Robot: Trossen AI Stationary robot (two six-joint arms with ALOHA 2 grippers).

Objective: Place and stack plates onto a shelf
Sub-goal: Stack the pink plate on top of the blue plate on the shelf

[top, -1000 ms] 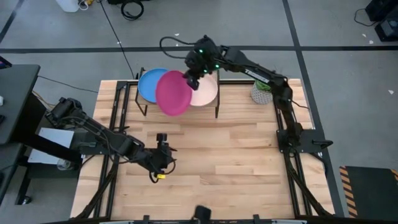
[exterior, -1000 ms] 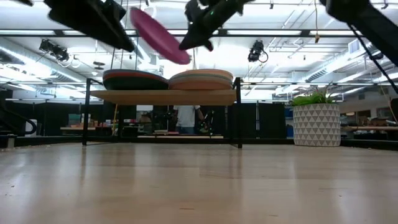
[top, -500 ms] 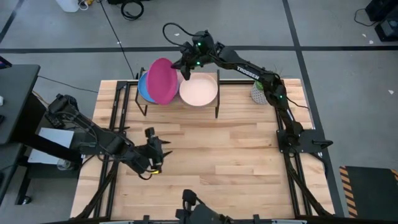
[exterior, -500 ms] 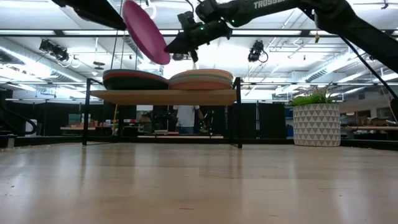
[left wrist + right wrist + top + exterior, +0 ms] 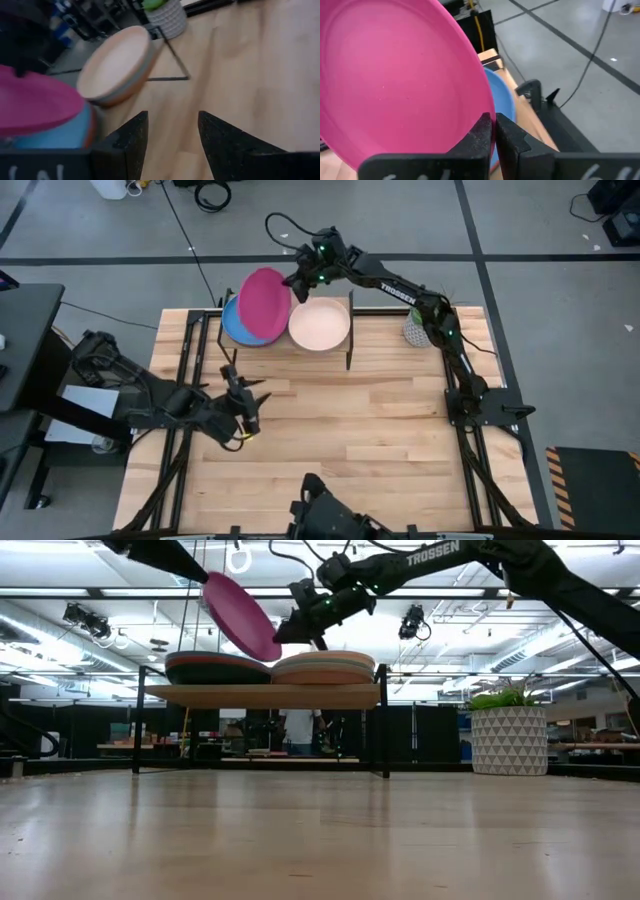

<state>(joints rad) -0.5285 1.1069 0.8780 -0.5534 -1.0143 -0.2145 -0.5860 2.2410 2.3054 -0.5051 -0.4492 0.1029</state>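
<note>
Looks like you're nearly done: right end effector [image 5: 297, 280] is pinching the magenta plate [image 5: 262, 302] by its rim, tilted over the blue-topped stack [image 5: 232, 327] on the shelf [image 5: 262, 695]. Cream-topped stack [image 5: 319, 325] sits beside it. Left end effector [image 5: 243, 406] hangs open over the worktop [image 5: 380, 440].

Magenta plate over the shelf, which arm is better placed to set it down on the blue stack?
Right. The right gripper is shut on the round magenta plastic plate, tilted above the blue plate; the left gripper is open, away over the table.
</note>
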